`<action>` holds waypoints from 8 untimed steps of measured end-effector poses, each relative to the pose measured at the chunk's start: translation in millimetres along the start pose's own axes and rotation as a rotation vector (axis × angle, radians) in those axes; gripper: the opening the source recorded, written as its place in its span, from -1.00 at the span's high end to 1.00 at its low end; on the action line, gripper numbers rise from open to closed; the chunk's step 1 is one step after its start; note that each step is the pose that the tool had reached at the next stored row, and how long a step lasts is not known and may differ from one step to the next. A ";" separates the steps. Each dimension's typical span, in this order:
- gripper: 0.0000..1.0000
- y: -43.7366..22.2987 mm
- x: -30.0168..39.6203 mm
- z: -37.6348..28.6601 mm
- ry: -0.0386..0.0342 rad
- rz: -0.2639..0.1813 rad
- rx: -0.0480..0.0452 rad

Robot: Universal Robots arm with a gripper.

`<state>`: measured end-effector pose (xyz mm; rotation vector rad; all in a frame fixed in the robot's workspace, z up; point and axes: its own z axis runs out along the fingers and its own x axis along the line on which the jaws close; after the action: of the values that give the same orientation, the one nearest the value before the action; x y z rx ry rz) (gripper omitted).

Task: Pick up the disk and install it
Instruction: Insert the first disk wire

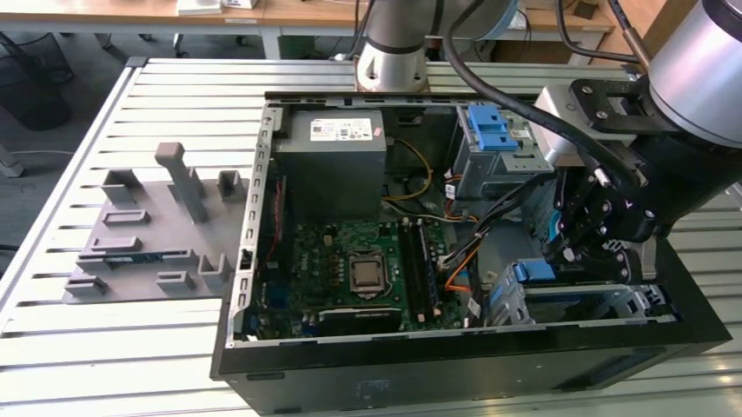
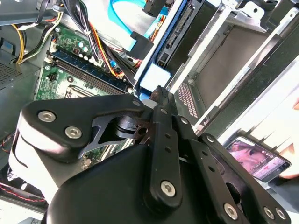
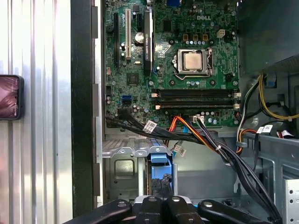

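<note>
Open computer case [image 1: 249, 261] lying on its side on the slatted metal table [image 1: 69, 347]. The arm reaches in from the exterior view's right, with the gripper [image 1: 579, 248] at the top of the drive bay [image 1: 632, 300] at the near corner of the case.

In the first wrist view the gripper [image 3: 161, 189] has its fingers pressed together on the blue frame edge of the disk [image 3: 159, 161], which stands on edge in a slot of the grey metal bay [image 3: 126, 163]. In the second wrist view the same grip: the finger [image 2: 161, 100] meets the pale blue end of the disk [image 2: 154, 77], whose dark side runs up along the bay wall. In the exterior view a blue tab of the disk [image 1: 536, 271] shows just beside the gripper, at the bay's top.

Farther in: the green motherboard [image 1: 347, 269] with its processor socket [image 3: 192, 60] (bare metal lid), and orange and black cables [image 3: 196, 130] crossing between board and bay. Beyond that, the grey power supply box [image 1: 336, 165] and an upper cage with blue latches [image 1: 493, 130].

A phone [image 3: 9, 97] lies on the table outside the case. Grey plastic fixtures [image 1: 151, 234] stand on the exterior view's left.
</note>
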<state>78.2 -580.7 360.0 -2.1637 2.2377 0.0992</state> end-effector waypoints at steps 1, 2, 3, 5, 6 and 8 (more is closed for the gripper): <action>0.79 0.0 0.0 0.0 -0.0001 0.000 0.0000; 0.79 -0.2 0.0 0.0 -0.0001 0.000 0.0000; 0.79 -0.3 0.0 0.0 -0.0001 0.000 0.0000; 0.79 -1.4 -0.1 0.0 0.0000 0.000 0.0000; 0.79 -1.7 -0.1 0.0 -0.0001 0.000 -0.0001; 0.79 -2.6 -0.1 0.0 -0.0001 0.000 0.0000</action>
<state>80.8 -580.7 360.0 -2.1638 2.2375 0.0993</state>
